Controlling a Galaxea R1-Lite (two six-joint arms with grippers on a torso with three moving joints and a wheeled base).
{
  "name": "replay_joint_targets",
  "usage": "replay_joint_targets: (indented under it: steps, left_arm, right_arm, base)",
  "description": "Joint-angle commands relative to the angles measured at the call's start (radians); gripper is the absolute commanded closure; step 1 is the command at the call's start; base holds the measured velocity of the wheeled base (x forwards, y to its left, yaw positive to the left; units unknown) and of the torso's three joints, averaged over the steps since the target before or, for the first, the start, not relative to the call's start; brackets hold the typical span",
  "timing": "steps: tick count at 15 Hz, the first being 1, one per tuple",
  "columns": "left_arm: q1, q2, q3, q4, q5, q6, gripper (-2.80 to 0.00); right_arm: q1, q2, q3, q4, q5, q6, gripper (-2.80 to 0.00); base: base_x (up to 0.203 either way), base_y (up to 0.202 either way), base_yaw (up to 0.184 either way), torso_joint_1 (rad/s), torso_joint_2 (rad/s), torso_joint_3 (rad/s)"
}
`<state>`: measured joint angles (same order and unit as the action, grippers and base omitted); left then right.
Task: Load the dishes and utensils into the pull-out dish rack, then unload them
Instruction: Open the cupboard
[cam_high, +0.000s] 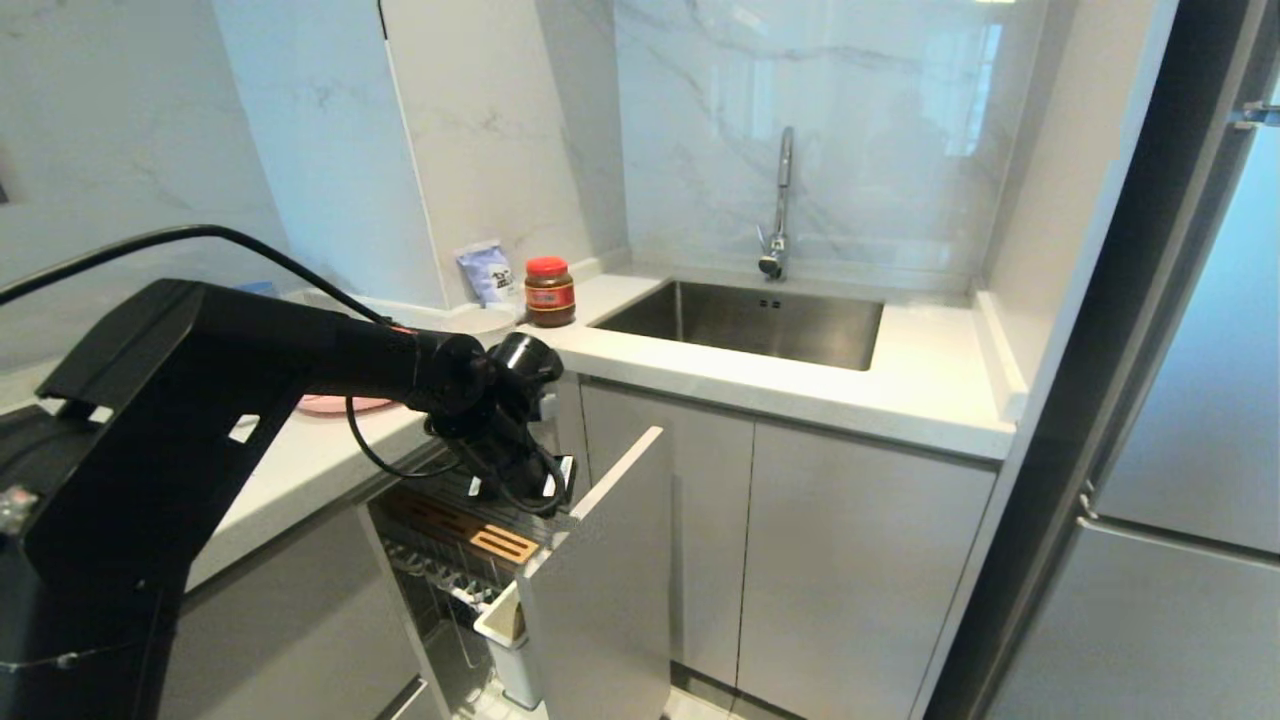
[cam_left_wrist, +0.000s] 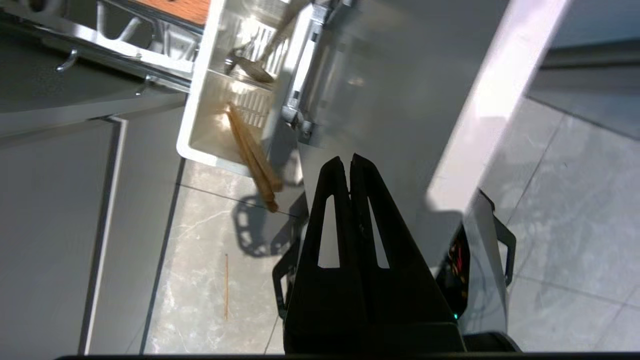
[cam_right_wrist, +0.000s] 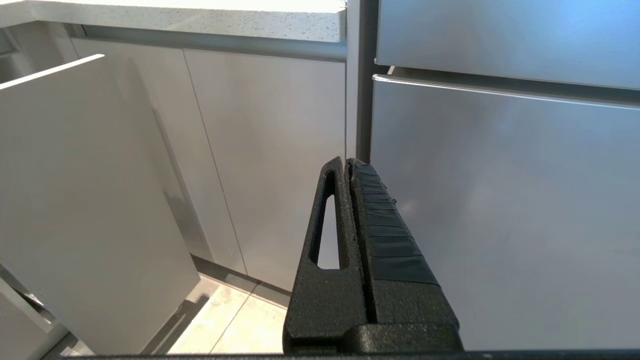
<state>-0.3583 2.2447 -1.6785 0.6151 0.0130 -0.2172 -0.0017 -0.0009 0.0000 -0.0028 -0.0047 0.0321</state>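
Left arm: reaches from the left of the head view across the counter (cam_high: 330, 455) edge, wrist bent down over the pulled-out rack (cam_high: 470, 540).
Left gripper (cam_left_wrist: 348, 162): pointing down above the top edge of the rack's front panel (cam_high: 600, 600), fingers pressed together, holding nothing.
Plate (cam_high: 340, 404): pink, on the counter behind the left arm; only a sliver of its rim shows.
Bowl (cam_high: 490, 320): white, on the counter just left of the jar, mostly hidden by the arm.
Rack: drawn out of the cabinet below the counter, left of the sink (cam_high: 745, 320); chrome wires and a wooden strip (cam_high: 480, 530) across its top.
Caddy (cam_left_wrist: 210, 120): white, fixed inside the rack just behind the front panel.
Chopsticks (cam_left_wrist: 252, 155): standing tilted in the caddy, upper ends leaning out over its rim.
Fork (cam_left_wrist: 255, 70): silver, in the caddy's other compartment, leaning against the slotted wall.
Pouch (cam_high: 487, 272): blue and white, propped against the wall at the counter's back corner.
Jar (cam_high: 550, 291): red lid, dark contents, on the counter between the pouch and the sink.
Faucet (cam_high: 778, 205): chrome, behind the sink.
Right gripper (cam_right_wrist: 348, 165): low beside the cabinets, facing the fridge (cam_right_wrist: 500, 200), fingers closed together on nothing; not seen in the head view.
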Motion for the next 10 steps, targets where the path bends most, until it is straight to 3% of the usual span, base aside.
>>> replay_joint_targets:
  steps: [1, 10]
  left_arm:
    - [-0.021, -0.002, 0.006, 0.003, -0.002, -0.015, 0.0]
    - [-0.083, 0.003, 0.038, 0.002, -0.033, -0.041, 0.0]
  right_arm:
    - [0.0, -0.002, 0.0, 0.0, 0.0, 0.0, 0.0]
    - [0.0, -0.002, 0.0, 0.0, 0.0, 0.0, 0.0]
  base:
    - [0.0, 0.0, 0.0, 0.0, 0.0, 0.0]
    - [0.0, 0.0, 0.0, 0.0, 0.0, 0.0]
